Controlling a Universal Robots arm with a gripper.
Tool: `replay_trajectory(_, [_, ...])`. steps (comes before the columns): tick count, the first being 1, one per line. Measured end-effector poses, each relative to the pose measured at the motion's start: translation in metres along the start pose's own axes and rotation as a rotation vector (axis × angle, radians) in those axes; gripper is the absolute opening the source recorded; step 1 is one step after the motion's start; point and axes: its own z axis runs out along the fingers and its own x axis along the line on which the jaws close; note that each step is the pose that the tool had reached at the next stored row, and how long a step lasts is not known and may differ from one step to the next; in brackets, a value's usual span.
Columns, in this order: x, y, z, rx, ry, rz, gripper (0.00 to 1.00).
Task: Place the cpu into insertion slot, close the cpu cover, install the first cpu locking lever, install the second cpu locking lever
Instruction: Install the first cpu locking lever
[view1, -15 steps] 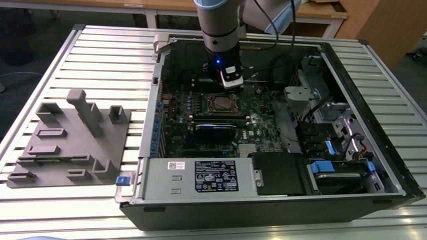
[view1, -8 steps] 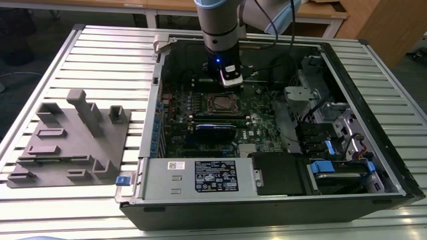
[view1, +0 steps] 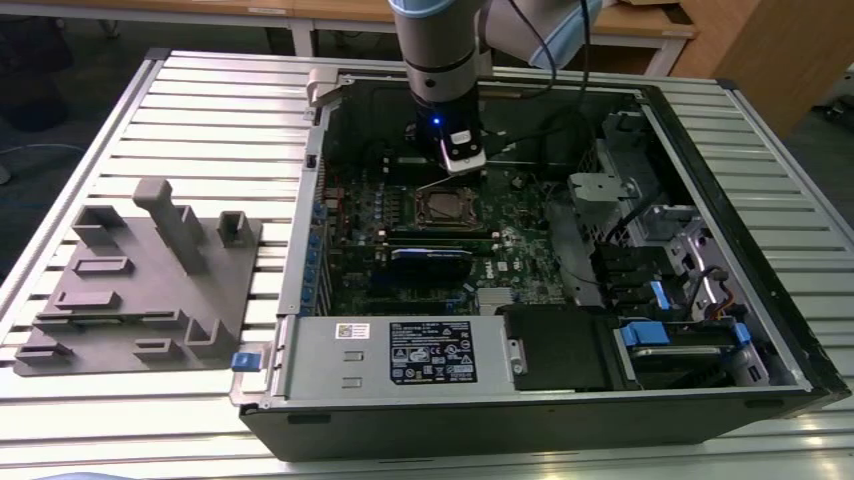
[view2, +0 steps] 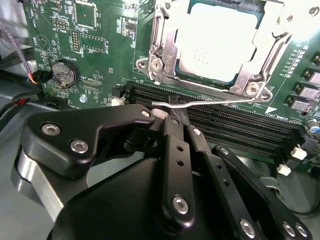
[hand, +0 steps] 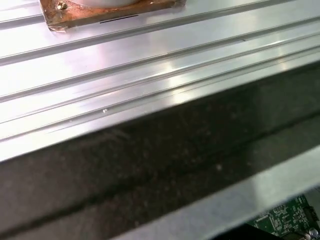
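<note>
The computer case (view1: 534, 420) lies open on the slatted metal table (view1: 200, 120), and the arm (view1: 441, 50) reaches down into its far part. The gripper (view1: 465, 165) is just at the far edge of the slot (view1: 422, 208), which sits in the middle area of the green board (view1: 354, 280).

In the second wrist view the cpu (view2: 220, 42) lies flat inside the slot, with its pale metal top facing up. The cover (view2: 167, 47) is down over it, so the silver frame goes around the chip on the sides that I can see. 1 thin wire lever (view2: 225, 102) runs along the edge of the cover, between the frame and the long black memory slots (view2: 235, 127). The 2 black fingers (view2: 175, 150) of the gripper are pressed together and pinch the bent end of this lever at their tips. I cannot tell whether the lever is hooked under its catch.

A round coin battery (view2: 66, 73) sits on the board, well apart from the slot.

In the exterior view a grey holder (view1: 147, 270) with several upright blocks lies on the table, at the exterior view's left of the case. The power supply (view1: 400, 350) with a label is in the near part of the case. In the first wrist view the bright slats (hand: 150, 60) of the table pass beside a dark wall (hand: 150, 175) of the case.
</note>
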Motion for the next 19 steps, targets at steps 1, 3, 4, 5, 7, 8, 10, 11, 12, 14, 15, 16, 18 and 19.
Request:
replay_trajectory(1, [0.0, 0.0, 0.0, 0.0, -0.0001, 0.0, 0.11])
replay_trajectory(3, [-0.0001, 0.0001, -0.0005, 0.0003, 0.0001, 0.0, 0.11])
replay_trajectory(4, [-0.0002, 0.0003, -0.0012, 0.0001, 0.0, 0.0, 0.11])
replay_trajectory(5, [-0.0004, 0.0005, -0.0022, 0.0, -0.0001, 0.0, 0.11])
replay_trajectory(7, [-0.0008, 0.0011, -0.0049, 0.0, -0.0001, 0.0, 0.11])
replay_trajectory(8, [-0.0011, 0.0015, -0.0065, 0.0001, 0.0, 0.0, 0.11])
replay_trajectory(10, [-0.0017, 0.0023, -0.0102, 0.0001, 0.0, 0.0, 0.11])
replay_trajectory(11, [-0.002, 0.0027, -0.0121, 0.0, -0.0001, 0.0, 0.11])
replay_trajectory(12, [-0.0023, 0.0032, -0.014, 0.0001, 0.0, 0.0, 0.11])
replay_trajectory(14, [-0.003, 0.0041, -0.0179, 0.0, 0.0, 0.0, 0.11])
replay_trajectory(15, [-0.0033, 0.0045, -0.0198, 0.0001, 0.0, 0.0, 0.11])
replay_trajectory(16, [-0.0036, 0.005, -0.0218, 0.0001, 0.0, 0.0, 0.11])
replay_trajectory(18, [-0.0042, 0.0058, -0.0256, 0.0, -0.0001, 0.0, 0.11])
replay_trajectory(19, [-0.0045, 0.0063, -0.0275, 0.0, -0.0001, 0.0, 0.11])
